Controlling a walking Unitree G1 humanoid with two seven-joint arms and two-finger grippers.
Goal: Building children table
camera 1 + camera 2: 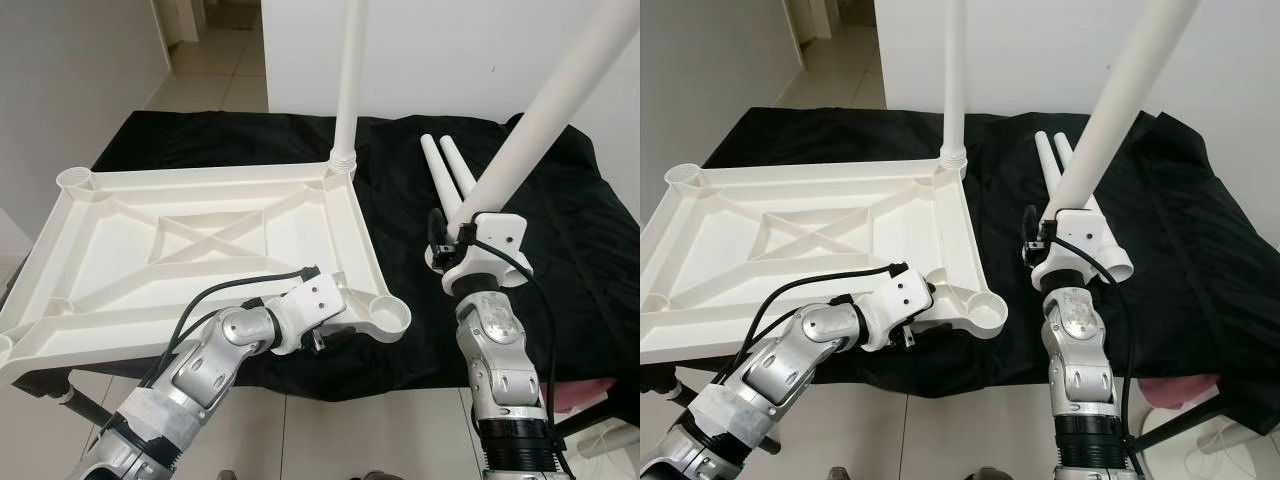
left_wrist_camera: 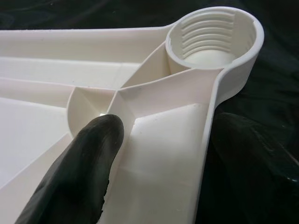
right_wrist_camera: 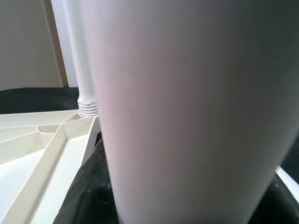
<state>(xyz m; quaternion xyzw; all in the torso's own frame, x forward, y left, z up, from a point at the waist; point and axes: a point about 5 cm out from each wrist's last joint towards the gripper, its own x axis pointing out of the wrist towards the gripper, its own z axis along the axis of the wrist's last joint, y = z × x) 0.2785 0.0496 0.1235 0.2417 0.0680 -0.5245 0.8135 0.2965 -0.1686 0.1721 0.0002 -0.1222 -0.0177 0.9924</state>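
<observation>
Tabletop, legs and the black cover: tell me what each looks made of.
Tabletop: seemingly moulded white plastic, matte with a slight sheen; ribs and a threaded corner socket are cast in one piece.
Leg in the right claw: a smooth white leg, probably the same plastic, as is the leg already standing in its socket.
Black cover: soft woven cloth, judging by its creases.

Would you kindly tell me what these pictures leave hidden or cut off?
- Right gripper: its fingers sit behind the held leg, so the grip is hidden.
- Held leg and screwed-in leg: upper ends cut off by the eye views' top edge.
- Tabletop: near left corner cut off by the edge.
- Loose legs: partly hidden behind the held leg.
- Right wrist view: held leg blocks most of it.
</observation>
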